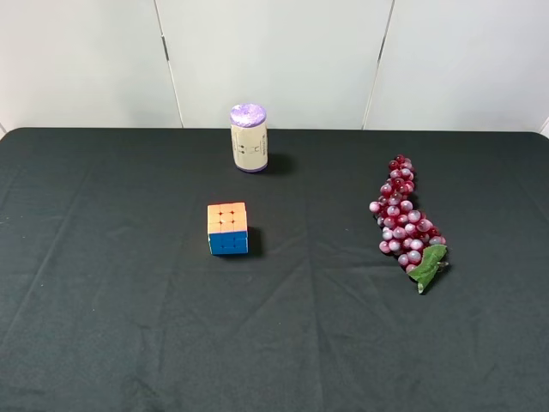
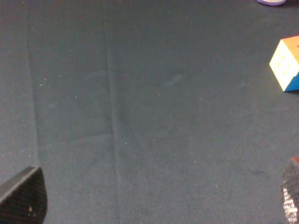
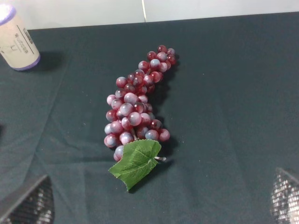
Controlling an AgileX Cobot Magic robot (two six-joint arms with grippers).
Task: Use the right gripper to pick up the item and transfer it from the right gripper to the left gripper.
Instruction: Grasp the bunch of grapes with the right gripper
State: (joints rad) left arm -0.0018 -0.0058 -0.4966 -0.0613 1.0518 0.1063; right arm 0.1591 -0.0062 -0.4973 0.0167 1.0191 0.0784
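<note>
The grape bunch [image 1: 401, 216] lies on the black cloth at the right, long axis running away from the front edge, its green leaf [image 1: 429, 266] at the near end. In the right wrist view the bunch [image 3: 135, 107] lies ahead of my right gripper [image 3: 156, 200], whose fingertips [image 3: 28, 203] show only at the frame's corners, spread wide and empty, apart from the grapes. My left gripper [image 2: 156, 200] is also spread wide and empty over bare cloth. Neither arm shows in the exterior view.
A multicoloured puzzle cube [image 1: 227, 228] sits left of centre; it also shows in the left wrist view [image 2: 287, 63]. A cream cylinder with a purple lid [image 1: 249, 139] stands at the back centre and shows in the right wrist view [image 3: 16, 39]. A white wall runs behind the table.
</note>
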